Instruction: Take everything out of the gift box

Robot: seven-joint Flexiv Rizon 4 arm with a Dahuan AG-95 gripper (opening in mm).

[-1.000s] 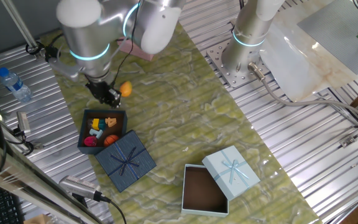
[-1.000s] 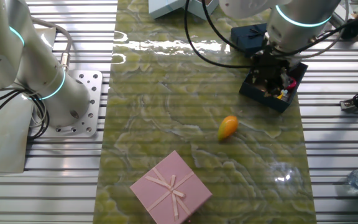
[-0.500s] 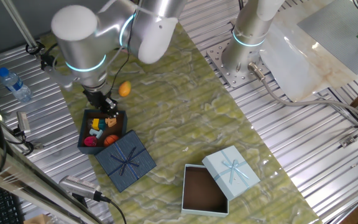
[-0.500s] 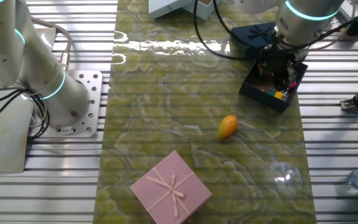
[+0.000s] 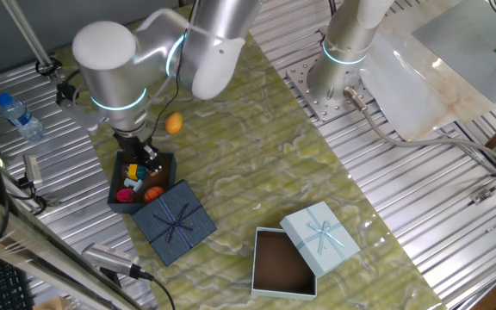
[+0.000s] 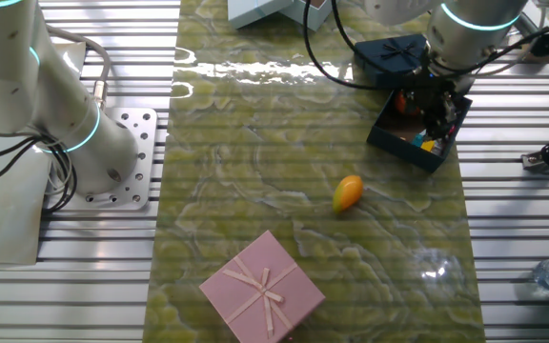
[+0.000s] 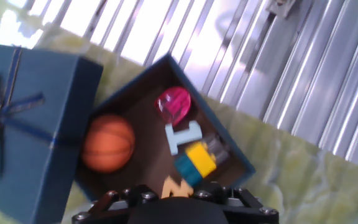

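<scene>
My gripper (image 7: 178,198): low over the near edge of the gift box; only the dark base of my fingers shows at 6 o'clock in the hand view, so I cannot tell how wide my jaws stand or whether they hold anything.
Orange piece (image 7: 171,185): just above my fingers, partly hidden by them (shape unclear).
Gift box (image 7: 229,149): dark navy, open, dark inside, on the green mat at the mat's edge beside the metal slats.
Yellow-and-teal block (image 7: 196,162): inside the box, by the wall on the metal-slat side.
Pale blue piece (image 7: 183,136): inside, touching the block at its 11 o'clock.
Orange ball (image 7: 108,143): inside, at 9 o'clock from the block, against the lid-side wall.
Pink piece (image 7: 174,104): inside, at 12 o'clock, by the far corner.
Navy lid (image 7: 17,118): ribbon bow on top, leaning on the box's 9 o'clock side.
Orange-yellow toy (image 6: 348,193): outside the box, lying on the green mat (image 6: 255,171), apart from the box.
Pink box (image 6: 262,287): closed, well apart.
Light blue box (image 5: 284,263): open, brown inside, lid against it, well apart.
</scene>
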